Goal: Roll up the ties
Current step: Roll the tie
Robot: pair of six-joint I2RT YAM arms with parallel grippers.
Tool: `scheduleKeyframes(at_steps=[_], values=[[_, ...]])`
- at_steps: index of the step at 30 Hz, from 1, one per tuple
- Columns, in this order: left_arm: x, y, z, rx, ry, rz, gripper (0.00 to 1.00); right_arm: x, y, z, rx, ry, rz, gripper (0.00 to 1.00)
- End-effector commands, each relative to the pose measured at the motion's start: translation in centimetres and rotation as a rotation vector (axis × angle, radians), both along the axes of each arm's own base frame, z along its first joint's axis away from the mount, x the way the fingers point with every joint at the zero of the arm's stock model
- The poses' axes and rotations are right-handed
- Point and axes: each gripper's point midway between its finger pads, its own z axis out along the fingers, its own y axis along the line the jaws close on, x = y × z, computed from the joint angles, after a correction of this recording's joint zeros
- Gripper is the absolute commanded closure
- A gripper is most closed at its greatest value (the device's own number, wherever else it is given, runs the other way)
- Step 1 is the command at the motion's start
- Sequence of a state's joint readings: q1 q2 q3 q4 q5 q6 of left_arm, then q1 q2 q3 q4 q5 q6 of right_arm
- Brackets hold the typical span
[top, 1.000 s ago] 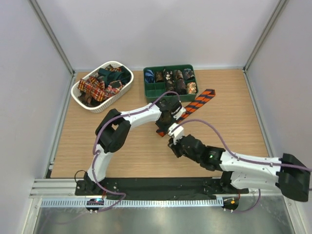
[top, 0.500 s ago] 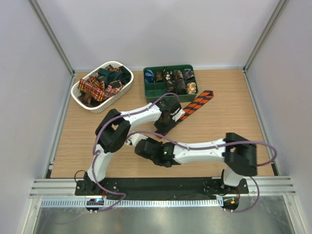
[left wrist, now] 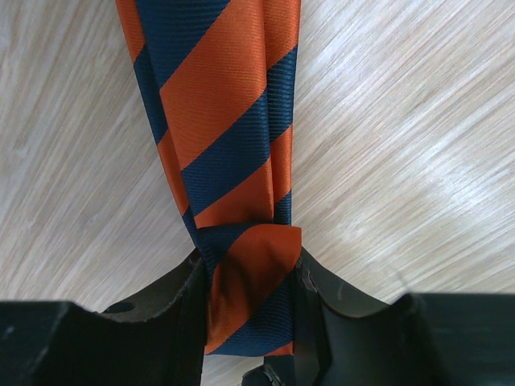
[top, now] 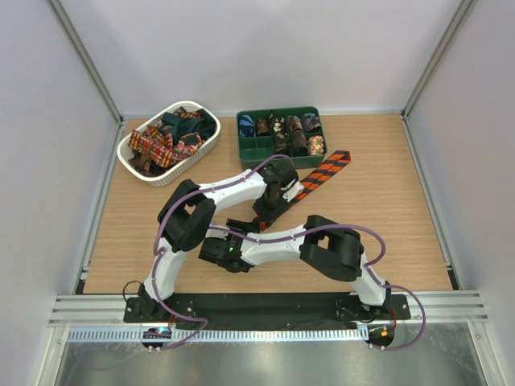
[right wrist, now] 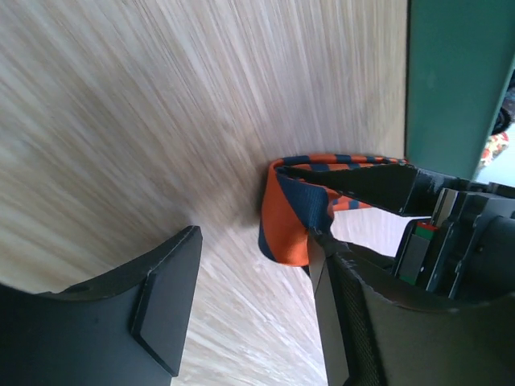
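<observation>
Wood-grain table point(top: 386, 233). Tie point(left wrist: 233, 121), fine ribbed weave with orange and navy diagonal stripes, lies flat just in front of the green tray point(top: 256, 150). Its narrow end is folded over and pinched in the left gripper point(left wrist: 251, 281). Right gripper point(right wrist: 249, 297) gapes empty beside the fold.

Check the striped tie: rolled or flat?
Mostly flat. On the striped tie, only the end is rolled, pinched in the left gripper; the rest lies stretched along the table.

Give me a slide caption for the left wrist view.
Left hand pinches the folded end of the orange-and-navy striped tie on the wooden table.
</observation>
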State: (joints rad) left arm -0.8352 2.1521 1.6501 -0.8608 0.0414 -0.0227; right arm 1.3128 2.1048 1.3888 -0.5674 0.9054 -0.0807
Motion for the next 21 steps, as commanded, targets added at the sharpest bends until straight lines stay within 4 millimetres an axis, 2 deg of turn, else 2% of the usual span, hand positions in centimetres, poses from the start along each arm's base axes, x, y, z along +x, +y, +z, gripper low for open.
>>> scheduleKeyframes(at_steps=[1,7,21], values=[[-4.4,3.3,-3.8,0.141,0.219,0.011,1.0,0.9,-0.5,1.6,-0.074,-0.069,-0.004,0.37],[-4.7,3.6,-4.3,0.156,0.234,0.013,1.0,1.5,-0.9,1.0,-0.125,-0.089,-0.003,0.32],[-5.7,3.7,-4.1,0.167,0.257,0.039,0.99,3.2,-2.6,-0.8,-0.2,-0.071,-0.061,0.36]])
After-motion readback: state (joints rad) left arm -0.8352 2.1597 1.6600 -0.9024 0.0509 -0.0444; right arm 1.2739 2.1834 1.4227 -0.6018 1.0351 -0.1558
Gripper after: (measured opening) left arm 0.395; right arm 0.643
